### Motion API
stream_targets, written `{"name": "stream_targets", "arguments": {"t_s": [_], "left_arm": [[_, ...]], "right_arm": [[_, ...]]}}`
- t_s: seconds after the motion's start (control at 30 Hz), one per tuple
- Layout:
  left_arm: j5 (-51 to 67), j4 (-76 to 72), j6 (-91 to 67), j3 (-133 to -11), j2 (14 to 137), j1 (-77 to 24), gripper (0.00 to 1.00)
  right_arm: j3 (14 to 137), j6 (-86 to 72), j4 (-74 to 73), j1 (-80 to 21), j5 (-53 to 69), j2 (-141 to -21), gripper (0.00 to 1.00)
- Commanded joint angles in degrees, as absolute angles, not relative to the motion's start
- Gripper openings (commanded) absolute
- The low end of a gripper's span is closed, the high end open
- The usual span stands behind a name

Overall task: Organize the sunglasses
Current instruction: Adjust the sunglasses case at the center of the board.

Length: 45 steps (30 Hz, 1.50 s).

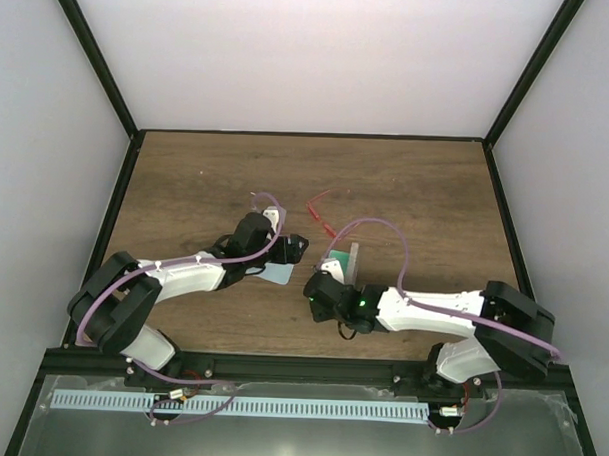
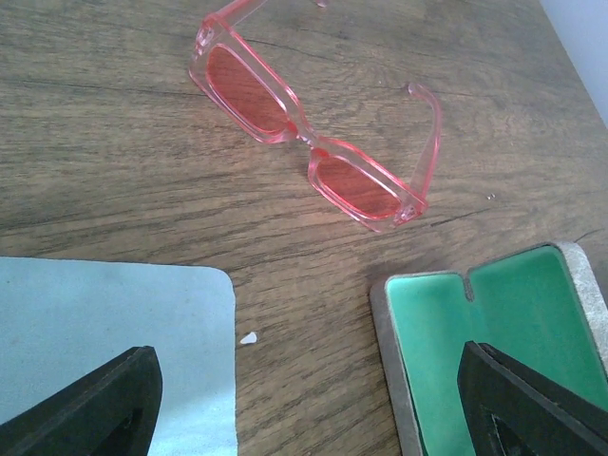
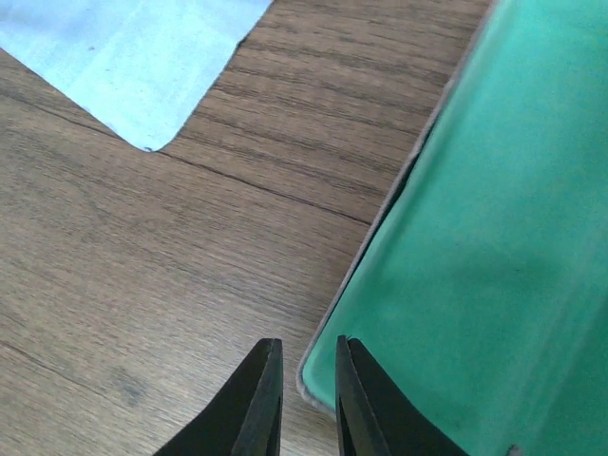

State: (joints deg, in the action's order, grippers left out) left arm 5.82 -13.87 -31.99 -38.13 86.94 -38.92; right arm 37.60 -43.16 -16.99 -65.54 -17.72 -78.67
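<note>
Sunglasses [image 2: 313, 142] lie unfolded on the table [image 1: 186, 174], lenses down, just beyond the open case [image 2: 494, 351], apart from both arms. Left gripper [image 2: 309, 408] hovers with jaws wide, between cloth [image 2: 104, 323] and case, probably lining up on the glasses. Right gripper [image 3: 306, 399] is pinched narrow at the case's rim, likely to steady it; actual contact is unclear. Case mostly cut off.

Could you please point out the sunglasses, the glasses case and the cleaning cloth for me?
sunglasses [image 2: 306, 141]: left wrist view, on the bridge between the two red lenses.
glasses case [image 2: 503, 313]: left wrist view, on the green lining of the open case.
cleaning cloth [image 2: 104, 313]: left wrist view, on the flat pale blue fabric.
</note>
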Motion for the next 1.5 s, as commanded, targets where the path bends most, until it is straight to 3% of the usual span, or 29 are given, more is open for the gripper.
{"name": "stream_targets", "arguments": {"t_s": [0.0,0.27,0.37,0.43,0.67,1.1,1.47], "left_arm": [[5.98,-13.65,-32.39,-37.79,86.36,-38.9,0.88],[6.07,-13.53,-32.34,-37.88,86.35,-38.85,0.88],[6.07,-13.49,-32.32,-37.85,86.24,-38.86,0.88],[6.07,-13.45,-32.28,-37.87,86.22,-38.85,0.88],[5.46,-13.13,-32.25,-37.66,85.33,-38.52,0.88],[1.68,-11.82,-33.46,-35.57,81.1,-36.61,0.88],[1.92,-10.88,-33.72,-35.84,81.18,-36.22,0.88]], "right_arm": [[41.61,-44.71,-17.32,-68.54,-21.99,-81.61,0.18],[43.48,-45.86,-18.67,-70.23,-24.08,-83.32,0.23],[43.34,-46.02,-19.1,-70.38,-24.6,-81.8,0.36],[42.96,-45.5,-18.38,-70.33,-24.08,-80.3,0.38],[43.89,-44.99,-18.03,-72.15,-23.9,-79.5,0.38],[48.72,-45.27,-16.71,-72.24,-25.02,-89.37,0.33],[54.95,-49.72,-24.68,-72.24,-30.4,-99.54,0.33]]}}
